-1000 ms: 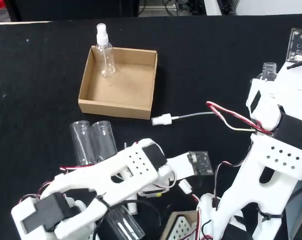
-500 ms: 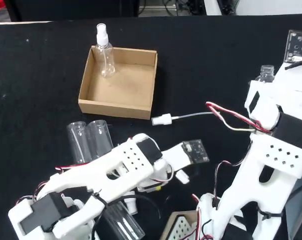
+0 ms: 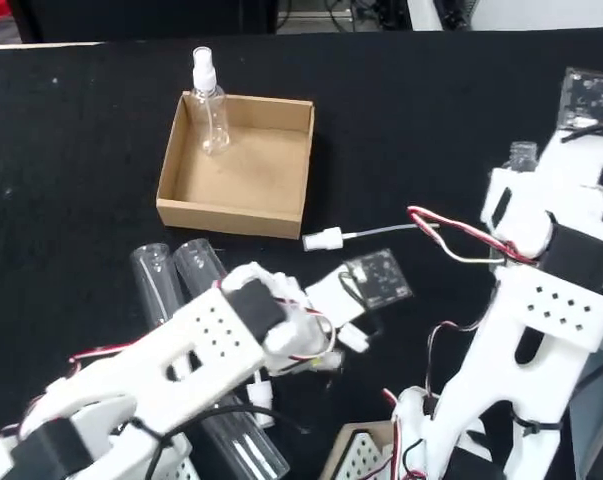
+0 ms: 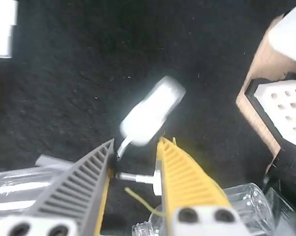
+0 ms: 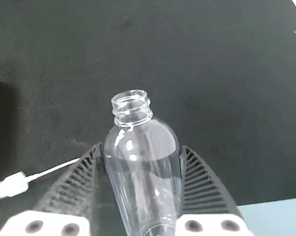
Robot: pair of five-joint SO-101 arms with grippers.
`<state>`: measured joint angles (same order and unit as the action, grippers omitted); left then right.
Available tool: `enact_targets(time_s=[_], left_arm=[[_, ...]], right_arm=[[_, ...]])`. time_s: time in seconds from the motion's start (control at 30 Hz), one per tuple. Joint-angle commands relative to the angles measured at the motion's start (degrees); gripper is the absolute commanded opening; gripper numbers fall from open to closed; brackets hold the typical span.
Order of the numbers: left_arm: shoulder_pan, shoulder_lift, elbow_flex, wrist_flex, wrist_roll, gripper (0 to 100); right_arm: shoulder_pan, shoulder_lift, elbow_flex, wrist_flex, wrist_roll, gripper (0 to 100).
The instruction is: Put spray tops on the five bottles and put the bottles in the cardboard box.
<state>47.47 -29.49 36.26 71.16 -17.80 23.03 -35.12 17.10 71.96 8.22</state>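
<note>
Only one capped bottle (image 3: 209,110) stands in the box (image 3: 239,212); outside it right fingers (image 5: 71,183) clamp a bare bottle (image 5: 140,147), left fingers (image 4: 184,178) pinch a spray top (image 4: 151,114).

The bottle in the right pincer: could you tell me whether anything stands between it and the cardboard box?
Something does: a white spray top with its tube lies between the bottle in the right pincer and the cardboard box.
</note>
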Motion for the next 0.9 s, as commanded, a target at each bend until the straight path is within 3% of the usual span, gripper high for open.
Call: enact_targets(time_s=[0.0, 0.4, 0.87], left_arm=[[-3.03, -6.77, -1.01, -0.18, 0.53, 12], [-3.91, -15.21, -0.92, 0.18, 4.75, 12], [0.04, -7.38, 3.3, -4.84, 1.41, 13]], right_arm=[[-2.81, -0.31, 0.4, -0.88, 0.53, 6.4], [-3.69, -0.31, 4.0, -3.52, 0.53, 6.4], [-3.08, -0.31, 5.14, -4.57, 0.62, 6.4]])
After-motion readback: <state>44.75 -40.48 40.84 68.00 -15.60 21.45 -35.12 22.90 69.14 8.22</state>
